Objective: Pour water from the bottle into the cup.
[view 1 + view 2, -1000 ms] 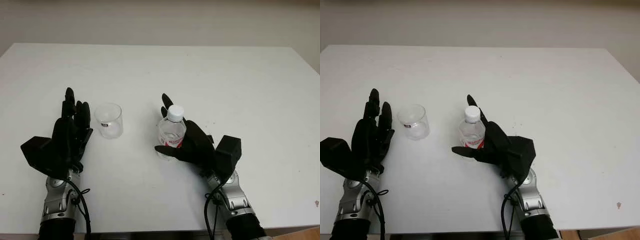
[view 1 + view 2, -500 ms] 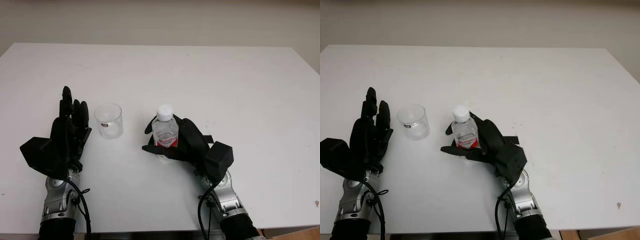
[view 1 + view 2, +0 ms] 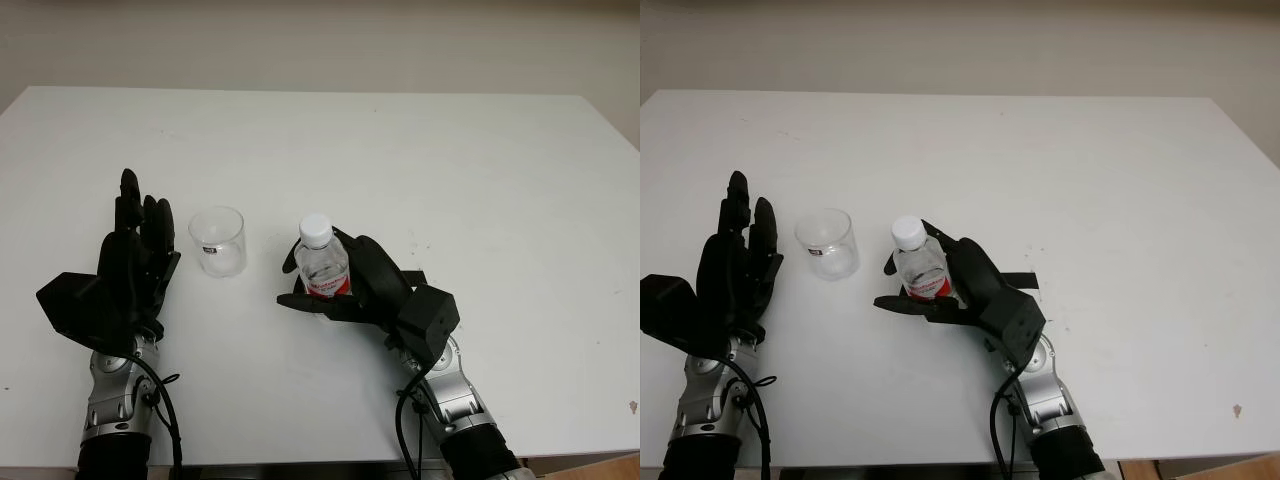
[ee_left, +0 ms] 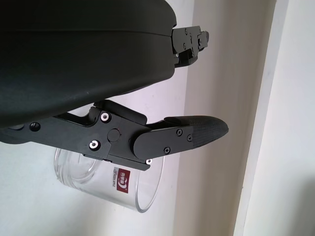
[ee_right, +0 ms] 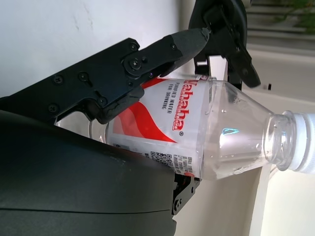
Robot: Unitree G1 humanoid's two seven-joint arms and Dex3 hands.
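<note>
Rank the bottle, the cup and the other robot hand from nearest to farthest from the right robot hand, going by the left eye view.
1. Bottle: held in the right robot hand, near the table's middle.
2. Cup: stands to the bottle's left, untouched.
3. Left robot hand: open, just beyond the cup at the table's left.

Over the last second the right hand (image 3: 345, 285), its fingers wrapped around the water bottle (image 3: 321, 270), has carried the bottle leftward across the tabletop (image 3: 480, 180), closer to the clear cup (image 3: 218, 241). The fingers have closed more tightly around the bottle's red label. The bottle remains upright and capped.
</note>
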